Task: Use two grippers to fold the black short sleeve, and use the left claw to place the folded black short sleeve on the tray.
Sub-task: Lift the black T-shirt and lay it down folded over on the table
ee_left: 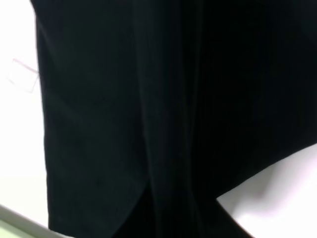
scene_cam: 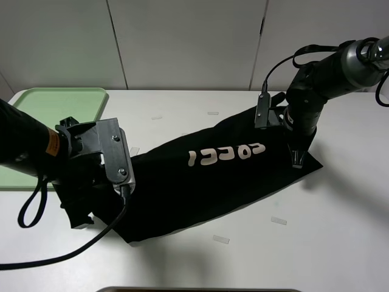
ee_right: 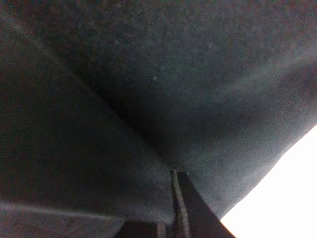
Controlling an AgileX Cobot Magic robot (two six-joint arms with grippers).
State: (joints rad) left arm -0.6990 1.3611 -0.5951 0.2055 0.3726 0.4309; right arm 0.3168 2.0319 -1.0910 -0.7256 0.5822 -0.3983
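We find the shirt (scene_cam: 213, 176) lying as a long slanted band on the table (scene_cam: 340, 231), near the tray (scene_cam: 61, 100). The right claw (scene_cam: 298, 159) is closed on its right-end edge. The left claw (scene_cam: 80, 213) sits at the other end; we cannot tell its grip. Bare table borders both long edges.

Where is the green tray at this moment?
In the exterior high view the tray sits at the table's far-left back corner, partly hidden by the left arm; the black short sleeve lies to its right.
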